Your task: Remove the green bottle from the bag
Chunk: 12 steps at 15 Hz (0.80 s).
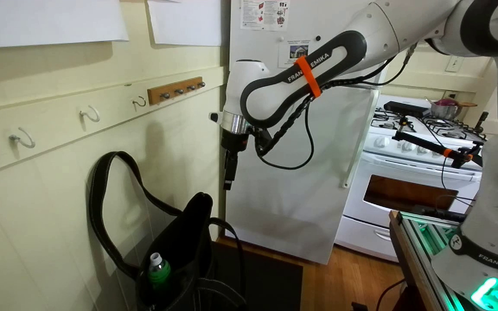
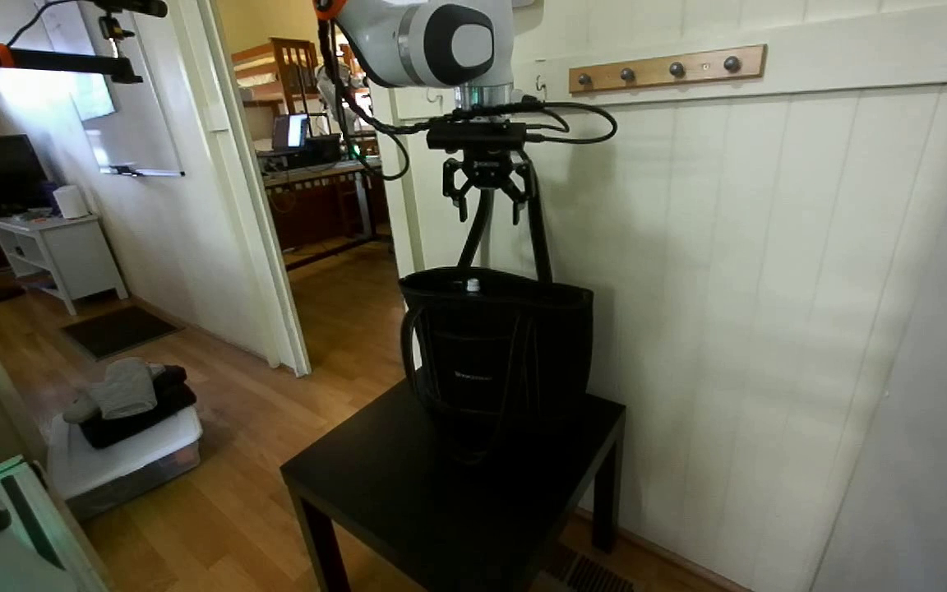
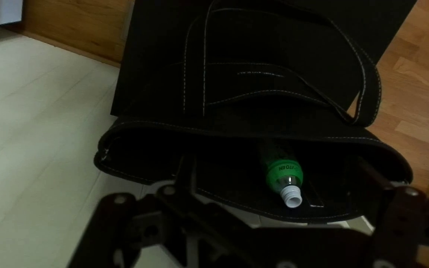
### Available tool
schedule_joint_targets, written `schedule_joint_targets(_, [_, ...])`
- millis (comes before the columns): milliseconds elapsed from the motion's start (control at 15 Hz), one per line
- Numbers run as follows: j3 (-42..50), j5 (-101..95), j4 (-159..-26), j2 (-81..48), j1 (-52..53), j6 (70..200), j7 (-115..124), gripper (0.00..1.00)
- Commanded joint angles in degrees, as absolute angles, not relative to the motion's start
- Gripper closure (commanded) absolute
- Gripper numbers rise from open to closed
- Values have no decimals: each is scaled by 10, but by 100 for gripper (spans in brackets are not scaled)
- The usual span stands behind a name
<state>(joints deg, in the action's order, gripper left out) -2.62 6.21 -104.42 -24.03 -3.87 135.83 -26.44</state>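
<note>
The black bag [image 2: 482, 345] stands upright with its mouth open, and it also shows in an exterior view [image 1: 203, 211] and in the wrist view [image 3: 244, 83]. Its strap [image 1: 97, 207] loops up beside the wall. The green bottle [image 3: 285, 172] stands inside the bag, leaning a little, with an uncapped white neck near the rim. It also shows in an exterior view [image 1: 159, 274]; elsewhere only its white top [image 2: 473, 285] shows above the rim. Its lower part is hidden in the bag. My gripper [image 2: 489, 217] points down, open and empty, above the bag, apart from the bottle.
The bag stands on a low black table [image 2: 441, 501] against a pale panelled wall [image 2: 728, 288]. A wooden hook rack [image 2: 671, 67] and white hooks [image 1: 26, 139] stick out from the wall. A white refrigerator [image 1: 283, 207] stands close to the arm, with a stove [image 1: 413, 172] beyond.
</note>
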Motion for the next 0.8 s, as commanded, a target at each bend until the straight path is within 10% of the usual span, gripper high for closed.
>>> schedule_joint_targets(0, [-40,43,-989,-304,-24,1355,-234,0])
schedule_joint_targets(733, [-54,14,-842,-469,31,1429,-151,0])
